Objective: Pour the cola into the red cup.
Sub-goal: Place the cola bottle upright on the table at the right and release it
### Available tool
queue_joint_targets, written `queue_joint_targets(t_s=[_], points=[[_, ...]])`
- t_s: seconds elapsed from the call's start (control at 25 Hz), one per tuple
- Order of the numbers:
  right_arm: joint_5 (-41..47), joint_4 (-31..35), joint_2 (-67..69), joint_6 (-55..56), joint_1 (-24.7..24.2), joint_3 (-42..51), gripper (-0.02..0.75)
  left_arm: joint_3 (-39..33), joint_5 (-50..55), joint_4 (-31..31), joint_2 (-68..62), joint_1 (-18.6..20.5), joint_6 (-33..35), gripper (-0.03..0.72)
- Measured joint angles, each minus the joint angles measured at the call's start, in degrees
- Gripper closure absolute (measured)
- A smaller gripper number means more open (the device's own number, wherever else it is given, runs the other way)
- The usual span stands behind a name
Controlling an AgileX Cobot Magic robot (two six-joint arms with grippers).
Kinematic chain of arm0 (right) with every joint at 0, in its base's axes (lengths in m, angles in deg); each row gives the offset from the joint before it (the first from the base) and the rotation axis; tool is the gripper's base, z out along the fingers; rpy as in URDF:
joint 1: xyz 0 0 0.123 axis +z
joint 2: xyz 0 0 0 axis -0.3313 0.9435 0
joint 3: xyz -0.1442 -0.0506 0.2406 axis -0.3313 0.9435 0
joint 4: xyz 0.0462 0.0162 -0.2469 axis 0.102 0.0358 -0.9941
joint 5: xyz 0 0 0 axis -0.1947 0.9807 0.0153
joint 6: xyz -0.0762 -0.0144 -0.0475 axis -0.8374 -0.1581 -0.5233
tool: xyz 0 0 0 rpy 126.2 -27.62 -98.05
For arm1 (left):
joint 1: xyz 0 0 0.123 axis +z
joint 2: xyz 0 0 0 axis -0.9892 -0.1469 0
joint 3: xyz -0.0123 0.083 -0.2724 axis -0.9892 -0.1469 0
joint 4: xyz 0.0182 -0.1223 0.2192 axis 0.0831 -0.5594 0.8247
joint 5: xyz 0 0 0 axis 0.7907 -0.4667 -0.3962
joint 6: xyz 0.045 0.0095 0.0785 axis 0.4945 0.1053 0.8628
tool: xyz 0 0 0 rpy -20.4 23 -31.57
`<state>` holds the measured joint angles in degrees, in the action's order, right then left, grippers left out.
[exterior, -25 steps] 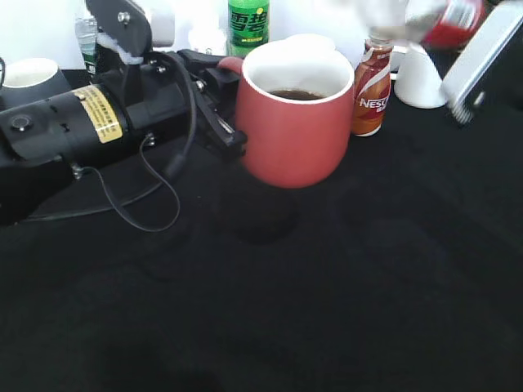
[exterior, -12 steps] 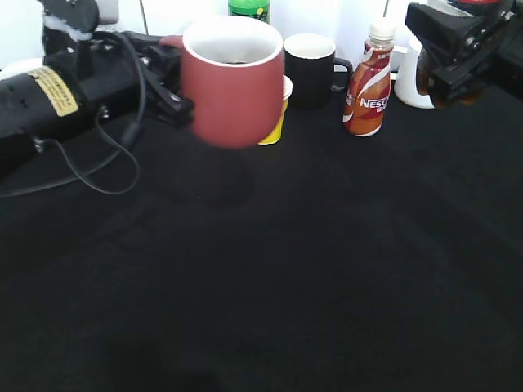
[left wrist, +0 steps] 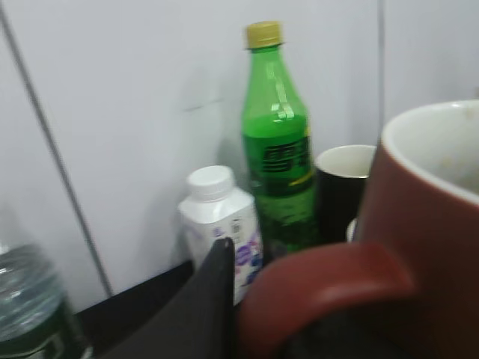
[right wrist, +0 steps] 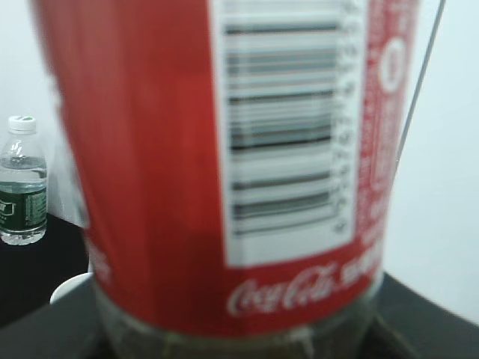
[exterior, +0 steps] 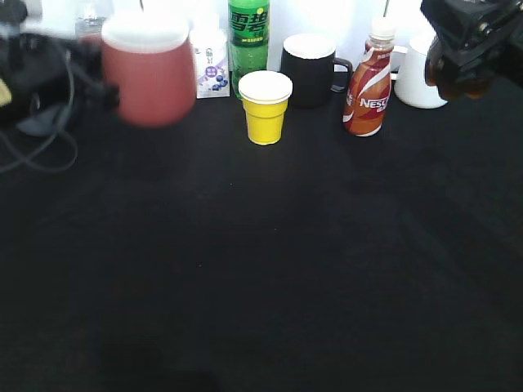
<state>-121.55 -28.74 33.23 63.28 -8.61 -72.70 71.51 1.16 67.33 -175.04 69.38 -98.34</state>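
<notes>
The red cup is a blurred brick-red mug held off the black table at the far left. My left gripper is shut on its loop handle; one dark finger shows beside the handle. The cup's white inside shows, but its bottom is hidden. My right gripper, at the top right, is shut on the cola bottle, whose brownish lower end shows. In the right wrist view the bottle's red label fills the middle of the frame and the dark jaws show at the bottom on both sides.
Along the back wall stand a water bottle, a white milk bottle, a green soda bottle, a yellow paper cup, a dark mug, a Nescafe bottle and a white mug.
My left arm has carried the red cup left and back, uncovering the yellow cup and the green bottle. My right arm with the cola has stayed at the top right.
</notes>
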Motion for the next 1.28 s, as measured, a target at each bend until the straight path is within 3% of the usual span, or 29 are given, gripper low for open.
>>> queue_joint_targets(t_s=[0.24,0.44,0.72,0.8,0.96,1.28], points=[[-7.03,4.00,5.20,0.00,0.00,0.00,0.336,-0.62,-12.74,-1.49,-10.33,5.93,0.13,0.606],[-10.10,8.16,8.92,-2.27,0.00,0.00,0.336,-0.50,-19.86,-6.61,-21.96,6.46,6.15,0.606],[-10.51,12.13,16.62,-5.39,0.00,-0.22,0.336,5.10,-22.82,-8.41,-28.69,6.46,7.06,0.608],[-10.58,14.25,18.70,-5.99,0.00,-1.04,0.336,5.15,-22.87,-8.41,-28.75,6.46,7.11,0.598],[-10.52,17.42,21.41,-6.11,0.00,-2.55,0.336,3.72,-19.83,-7.37,-26.73,6.46,6.65,0.444],[-10.89,24.09,25.99,-8.79,0.00,-7.35,0.336,-9.36,-12.57,-7.51,-12.61,6.46,6.65,0.433]])
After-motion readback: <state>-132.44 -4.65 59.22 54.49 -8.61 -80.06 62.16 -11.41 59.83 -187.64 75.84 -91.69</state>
